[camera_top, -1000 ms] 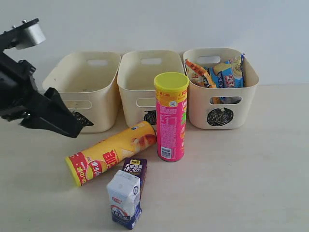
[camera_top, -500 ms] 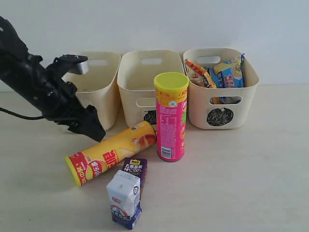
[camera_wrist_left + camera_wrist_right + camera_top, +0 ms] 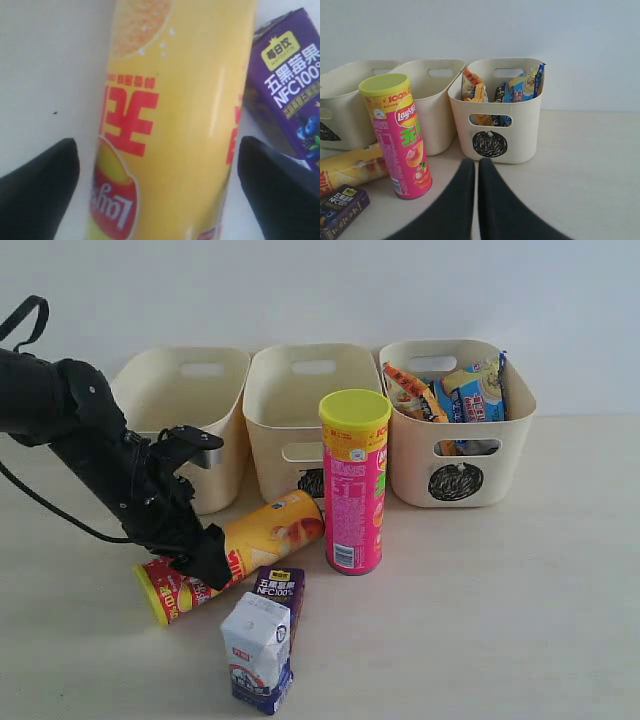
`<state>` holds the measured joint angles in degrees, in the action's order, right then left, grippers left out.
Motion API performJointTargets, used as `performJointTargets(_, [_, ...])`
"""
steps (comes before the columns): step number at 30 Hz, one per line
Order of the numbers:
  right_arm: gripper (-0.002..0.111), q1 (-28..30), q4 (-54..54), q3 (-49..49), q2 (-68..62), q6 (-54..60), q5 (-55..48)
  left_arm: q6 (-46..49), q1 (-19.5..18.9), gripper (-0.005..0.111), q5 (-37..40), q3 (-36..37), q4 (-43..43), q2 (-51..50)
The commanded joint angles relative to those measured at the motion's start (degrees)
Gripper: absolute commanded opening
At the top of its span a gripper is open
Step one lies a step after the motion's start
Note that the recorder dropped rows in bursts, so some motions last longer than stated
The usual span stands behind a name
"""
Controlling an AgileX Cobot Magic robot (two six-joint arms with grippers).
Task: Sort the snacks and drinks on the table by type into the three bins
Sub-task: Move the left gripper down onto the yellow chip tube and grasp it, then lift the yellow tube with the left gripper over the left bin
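Nearest was the white-and-blue milk carton (image 3: 258,652), upright on the beige desk (image 3: 500,620). Right behind it the dark purple juice box (image 3: 279,592) lay flat; couldn't tell if the two touched. Next back, the yellow-and-red chip tube (image 3: 270,532) lay on its side, yellow cap end toward front left, other end aimed at the middle bin (image 3: 275,430). The left fingers (image 3: 40,192) were spread wide, one on each side of that tube near its cap end, not clamped on it; the left wrist view showed a thin gap at each side. The juice box sat just beside one finger. The pink chip tube (image 3: 353,485) with yellow-green lid stood upright just right of the lying tube, in front of the middle bin. The right fingers (image 3: 465,200) were pressed together, holding nothing, facing the bins. Farthest, three cream bins stood in a row by the wall: left bin (image 3: 215,375), middle bin, and right bin (image 3: 405,460) with a black scribbled circle, holding the orange bag (image 3: 410,390) and the blue-and-white noodle pack (image 3: 478,392).
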<state>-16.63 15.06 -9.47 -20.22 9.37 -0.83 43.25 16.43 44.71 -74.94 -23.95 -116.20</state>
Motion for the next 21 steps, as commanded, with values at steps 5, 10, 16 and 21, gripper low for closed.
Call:
performJointTargets(5, [0.0, 0.1, -0.2, 0.3, 0.2, 0.1, 0.1, 0.1, 0.2, 0.031, 2.3, -0.4, -1.1, -1.2])
performJointTargets(10, [0.0, 0.1, -0.2, 0.3, 0.2, 0.1, 0.1, 0.1, 0.2, 0.004, 9.4, -0.4, -0.6, 1.3])
performJointTargets(16, [0.0, 0.1, -0.2, 0.3, 0.2, 0.1, 0.1, -0.4, 0.2, 0.004, 11.8, -0.4, 0.0, 6.9])
performJointTargets(21, [0.0, 0.1, -0.2, 0.3, 0.2, 0.1, 0.1, -5.5, 0.2, 0.004, 12.3, -0.4, 4.3, 13.2])
